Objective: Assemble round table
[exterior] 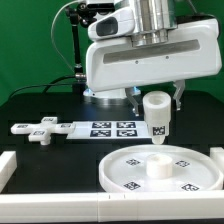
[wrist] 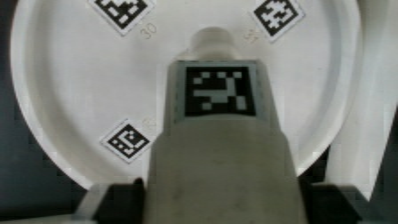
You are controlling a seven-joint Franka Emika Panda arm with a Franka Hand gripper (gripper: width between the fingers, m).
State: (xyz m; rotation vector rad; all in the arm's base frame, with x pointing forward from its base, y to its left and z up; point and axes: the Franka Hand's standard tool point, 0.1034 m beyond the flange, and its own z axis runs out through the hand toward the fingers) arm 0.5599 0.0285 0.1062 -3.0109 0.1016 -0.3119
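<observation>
The large white round disc (exterior: 160, 168) lies on the black table at the front right, rimmed, with square markers and a raised hub (exterior: 157, 166) in its middle. My gripper (exterior: 156, 103) is shut on the short thick white cylinder leg (exterior: 156, 113), which carries a marker, and holds it upright just above the hub. In the wrist view the leg (wrist: 221, 140) fills the middle between my dark fingers (wrist: 114, 196), and the disc (wrist: 89, 90) lies below it. The white cross-shaped foot piece (exterior: 40, 130) lies on the table at the exterior view's left.
The marker board (exterior: 110, 129) lies flat between the foot piece and the leg. White border bars (exterior: 8, 170) run along the exterior view's left and front edges. A black stand with cables (exterior: 78, 45) rises behind the arm.
</observation>
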